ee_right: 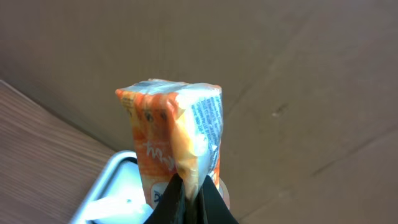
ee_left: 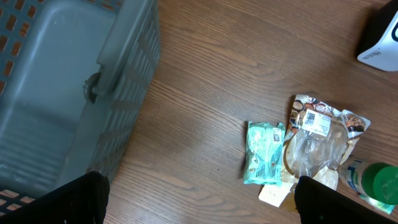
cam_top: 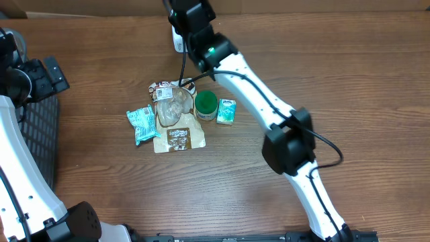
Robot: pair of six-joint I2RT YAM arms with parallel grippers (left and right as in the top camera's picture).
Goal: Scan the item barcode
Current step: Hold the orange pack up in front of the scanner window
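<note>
- Holding the orange packet (ee_right: 171,137) pinched in my right gripper (ee_right: 189,196), just above the scanner (ee_right: 106,186): I'm presenting it.
- Next, I'd turn its barcode toward the scanner.
- Left gripper (ee_left: 199,208) hangs spread wide, empty.

My right arm (cam_top: 255,94) reaches the far edge of the table (cam_top: 363,74), right gripper (ee_right: 189,186) pinched on an orange packet (ee_right: 174,137); my left gripper (ee_left: 199,193) hangs wide open.
</note>
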